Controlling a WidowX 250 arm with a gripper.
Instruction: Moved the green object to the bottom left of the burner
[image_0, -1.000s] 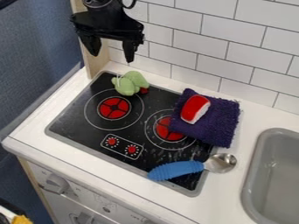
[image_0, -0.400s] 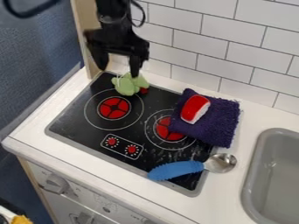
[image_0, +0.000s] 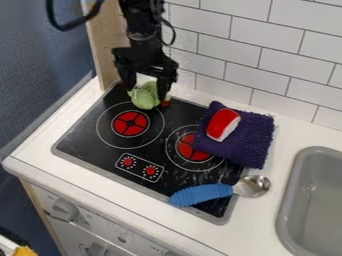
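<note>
Claw (image_0: 146, 91) open, fingers apart at either side of the green object (image_0: 144, 98). Object sits at back left of the stove (image_0: 83, 135), behind the left burner (image_0: 130, 123). Likely light, soft, compressible; little slip expected. Best hold: low across the rounded middle, gentle squeeze; a shallow pinch could peel off.

Room above left burner (image_0: 130, 123), purple cloth (image_0: 251, 142) overlapping right burner (image_0: 191, 149), spoon (image_0: 202, 194) across near corner, tiled wall (image_0: 267, 65) behind

Right of the burners, a purple towel (image_0: 248, 142) bearing a red-and-white object (image_0: 223, 124); nearer, a blue-handled spoon (image_0: 202, 194) lying across the stove's near right edge; far right, a grey sink (image_0: 300, 200).
</note>
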